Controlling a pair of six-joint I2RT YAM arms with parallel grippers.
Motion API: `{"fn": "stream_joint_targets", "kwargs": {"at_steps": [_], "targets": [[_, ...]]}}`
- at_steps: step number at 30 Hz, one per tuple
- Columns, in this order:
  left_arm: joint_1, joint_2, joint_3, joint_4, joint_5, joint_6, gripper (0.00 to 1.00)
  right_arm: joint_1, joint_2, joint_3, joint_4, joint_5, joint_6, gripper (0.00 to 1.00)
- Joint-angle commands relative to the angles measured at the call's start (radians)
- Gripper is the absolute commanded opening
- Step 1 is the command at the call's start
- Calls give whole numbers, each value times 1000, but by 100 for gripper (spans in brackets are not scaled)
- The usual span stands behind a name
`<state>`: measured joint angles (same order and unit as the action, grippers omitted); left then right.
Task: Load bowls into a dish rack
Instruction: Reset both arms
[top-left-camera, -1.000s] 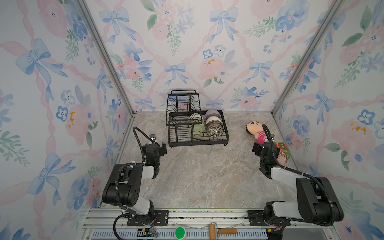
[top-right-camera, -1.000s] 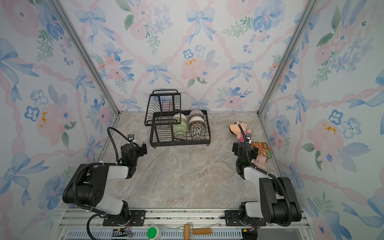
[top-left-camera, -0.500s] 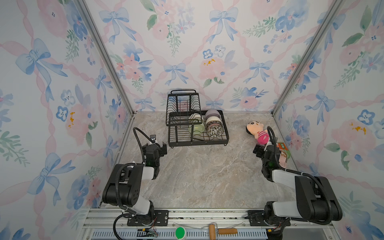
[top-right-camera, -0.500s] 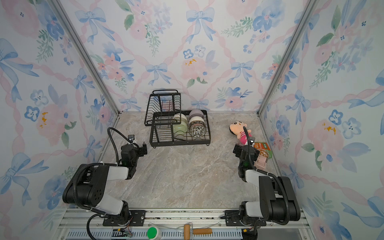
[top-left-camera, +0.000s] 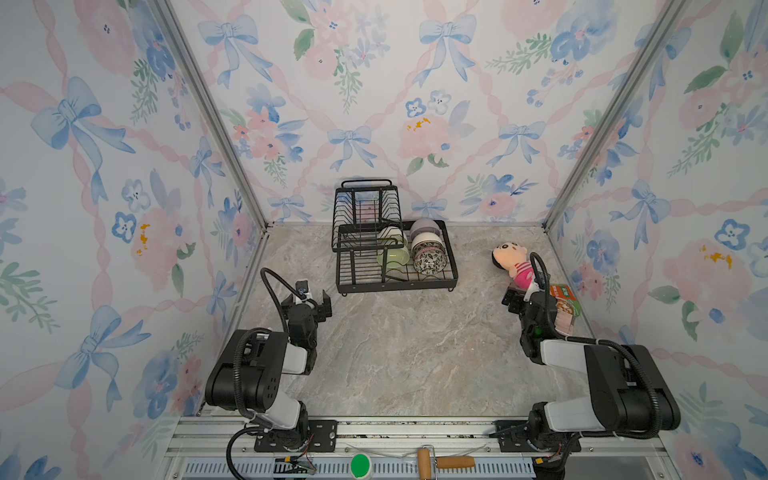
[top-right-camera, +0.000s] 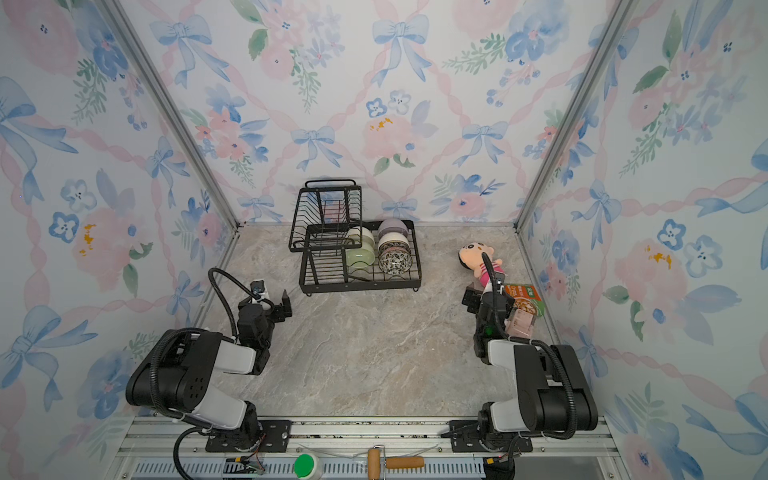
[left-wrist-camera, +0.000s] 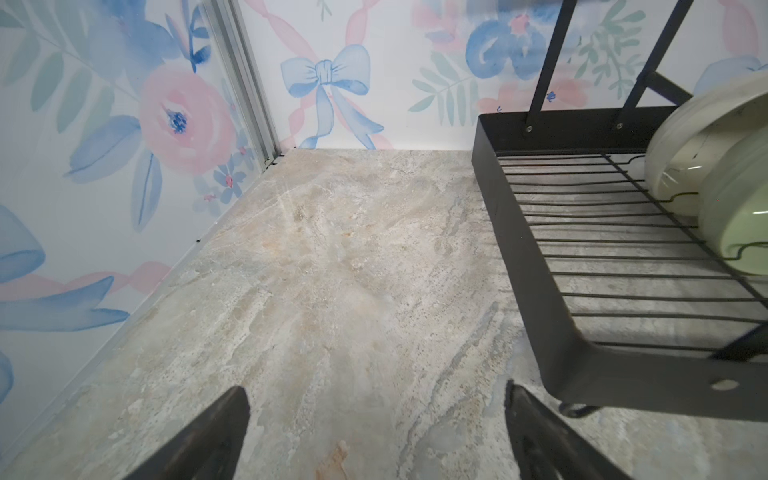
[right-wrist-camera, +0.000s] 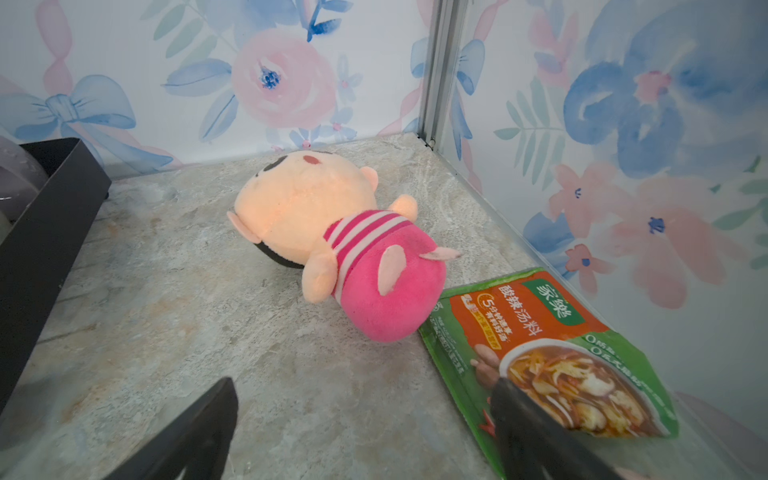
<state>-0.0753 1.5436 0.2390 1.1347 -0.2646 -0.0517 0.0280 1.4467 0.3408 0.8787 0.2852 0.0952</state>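
Shows bowls (top-left-camera: 429, 257) on edge in the black wire dish rack's (top-left-camera: 395, 285) base tray, far across the worktop (top-left-camera: 395, 353): lavender, cream, pale green, leaf-patterned. Has left claw (left-wrist-camera: 374, 395), right claw (right-wrist-camera: 361, 386) spread apart, empty.

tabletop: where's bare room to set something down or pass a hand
Widest bare patch: mid-table marble, bordered by the dish rack, left gripper, right gripper and near rail. Another: far-left corner beside the rack. Crowded: right wall, where plush doll and soup packet lie close.
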Motion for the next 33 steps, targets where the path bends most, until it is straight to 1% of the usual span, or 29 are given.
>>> {"fn": "stream_joint_targets", "kwargs": {"at_steps": [1, 2, 4, 6, 9, 11, 19, 33], "targets": [[-3, 4, 5, 30, -12, 7, 98, 10, 118, -50, 230, -59, -43, 96], [-3, 5, 7, 30, -14, 6, 98, 10, 115, -52, 241, -64, -45, 96], [-3, 4, 7, 31, -12, 7, 98, 9, 61, -27, 103, -52, -36, 96], [-2, 3, 6, 30, -12, 6, 98, 18, 102, -12, 143, -41, -43, 96], [-1, 4, 7, 30, -11, 6, 98, 35, 82, 41, 11, -23, -57, 96], [0, 5, 7, 30, -12, 6, 98, 35, 94, 31, 51, -21, -61, 96], [0, 3, 6, 31, -11, 7, 98, 52, 92, 41, 26, 5, -72, 96], [7, 4, 9, 26, 4, 4, 98, 52, 93, 44, 23, 4, -71, 96]]}}
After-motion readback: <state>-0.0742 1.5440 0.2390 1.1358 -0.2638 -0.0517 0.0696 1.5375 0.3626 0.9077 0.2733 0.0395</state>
